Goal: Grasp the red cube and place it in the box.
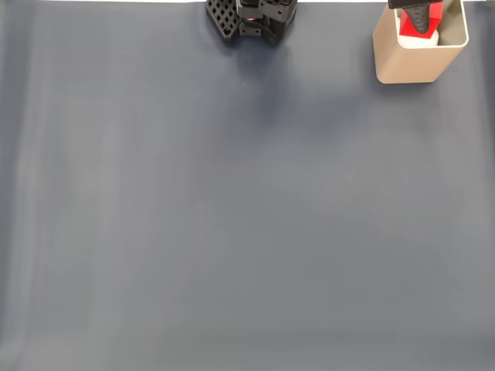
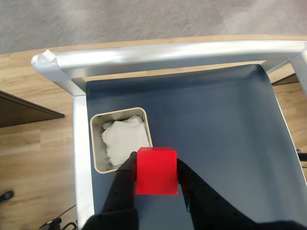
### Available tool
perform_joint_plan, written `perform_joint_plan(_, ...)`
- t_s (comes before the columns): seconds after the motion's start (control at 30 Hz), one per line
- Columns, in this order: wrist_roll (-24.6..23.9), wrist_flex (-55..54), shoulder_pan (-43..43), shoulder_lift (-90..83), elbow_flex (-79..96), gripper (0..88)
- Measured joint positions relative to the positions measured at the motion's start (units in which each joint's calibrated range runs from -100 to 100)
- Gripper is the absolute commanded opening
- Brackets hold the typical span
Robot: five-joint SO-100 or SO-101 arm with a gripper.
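Wrist view shows my black two-finger gripper [image 2: 157, 178] clamped on the small bright red plain-faced cube [image 2: 156, 170], one finger [image 2: 125, 179] on each side of it. I hold the cube in the air, above the dark blue-grey mat [image 2: 216, 143]. The tall beige square box with rounded corners and thin walls [image 2: 96, 143] stands on the mat below, just left of the cube in this view, and a crumpled white cloth [image 2: 122, 136] lies inside it. A silver metal frame [image 2: 168, 55] runs along the edge of the table, with wooden floor [image 2: 33, 158] beyond it.

Seen from the fixed view, the box [image 1: 410, 66] stands at the top right of the mat [image 1: 232, 232], and the cube [image 1: 425, 15] with my gripper [image 1: 418, 17] is over its opening. A second black gripper [image 1: 255, 19] sits at the top middle.
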Motion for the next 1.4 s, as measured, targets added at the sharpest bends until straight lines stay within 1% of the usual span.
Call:
perform_joint_plan(0.3, 0.93, -0.41, -1.73, 3.57, -1.28, 0.1)
perform_joint_plan(0.67, 0.63, -2.84, -5.71, 6.78, -2.09, 0.1)
perform_joint_plan(1.4, 0.0, -3.57, -8.64, 8.47, -4.01, 0.4)
